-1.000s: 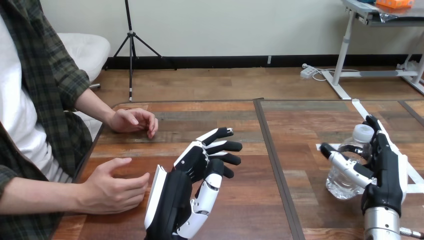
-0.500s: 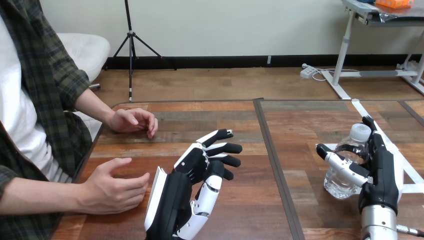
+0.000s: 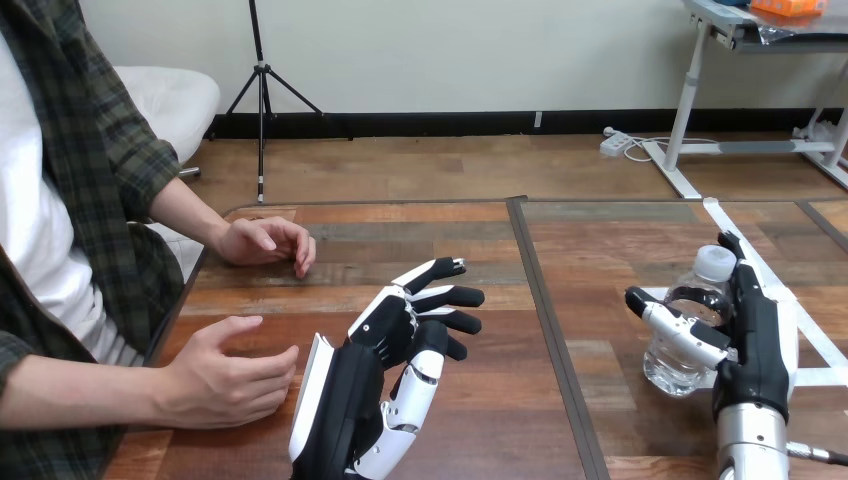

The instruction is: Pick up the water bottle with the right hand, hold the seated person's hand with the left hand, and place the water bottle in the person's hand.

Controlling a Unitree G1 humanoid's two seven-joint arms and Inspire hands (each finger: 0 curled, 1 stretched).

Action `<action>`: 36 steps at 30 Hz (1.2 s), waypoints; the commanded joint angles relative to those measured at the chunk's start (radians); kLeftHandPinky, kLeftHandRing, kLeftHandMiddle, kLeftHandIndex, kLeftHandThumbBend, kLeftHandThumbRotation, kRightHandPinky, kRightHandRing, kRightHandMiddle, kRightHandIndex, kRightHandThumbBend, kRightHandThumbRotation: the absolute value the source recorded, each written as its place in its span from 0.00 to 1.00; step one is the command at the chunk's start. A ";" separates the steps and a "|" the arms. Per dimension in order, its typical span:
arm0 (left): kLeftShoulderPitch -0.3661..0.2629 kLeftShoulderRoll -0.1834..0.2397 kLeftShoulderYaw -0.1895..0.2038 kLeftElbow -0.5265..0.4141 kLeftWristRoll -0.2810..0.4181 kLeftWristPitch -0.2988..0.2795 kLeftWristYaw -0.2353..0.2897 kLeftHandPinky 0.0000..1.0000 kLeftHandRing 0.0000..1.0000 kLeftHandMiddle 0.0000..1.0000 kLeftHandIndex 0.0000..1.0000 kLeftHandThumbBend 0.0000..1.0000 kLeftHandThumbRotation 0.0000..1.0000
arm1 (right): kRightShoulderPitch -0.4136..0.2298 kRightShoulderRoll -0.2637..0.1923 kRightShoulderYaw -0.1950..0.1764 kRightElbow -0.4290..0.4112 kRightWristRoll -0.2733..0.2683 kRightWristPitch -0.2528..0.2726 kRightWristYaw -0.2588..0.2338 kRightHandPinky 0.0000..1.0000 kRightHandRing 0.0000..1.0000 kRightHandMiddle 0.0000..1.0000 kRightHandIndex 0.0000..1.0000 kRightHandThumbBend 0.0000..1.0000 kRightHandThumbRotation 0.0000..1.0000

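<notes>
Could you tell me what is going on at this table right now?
The robot's right hand is open around a clear water bottle at the right of the table, thumb in front and fingers behind. Its left hand is open over the middle, beside the person's nearer hand but apart from it. The person's farther hand rests on the table.

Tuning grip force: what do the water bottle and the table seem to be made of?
Water bottle: likely thin clear plastic, glossy, see-through with glints. Table: matte wood-grain planks; solid wood or laminate, cannot tell.
</notes>
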 commanded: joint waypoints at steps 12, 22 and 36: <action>-0.021 -0.021 -0.009 -0.013 -0.004 -0.021 0.006 0.52 0.64 0.70 0.79 0.15 0.74 | -0.093 -0.012 0.022 0.007 -0.029 0.030 -0.031 0.92 0.93 0.93 0.93 0.77 0.01; -0.021 -0.022 -0.010 -0.009 -0.007 -0.023 0.005 0.52 0.64 0.70 0.79 0.14 0.74 | -0.102 -0.006 0.022 0.015 -0.040 0.048 -0.070 0.89 0.89 0.89 0.90 0.77 0.00; -0.024 -0.024 -0.010 -0.001 -0.007 -0.027 0.007 0.52 0.64 0.70 0.79 0.13 0.74 | -0.116 0.002 0.023 0.015 -0.045 0.092 -0.126 0.76 0.79 0.80 0.80 0.77 0.00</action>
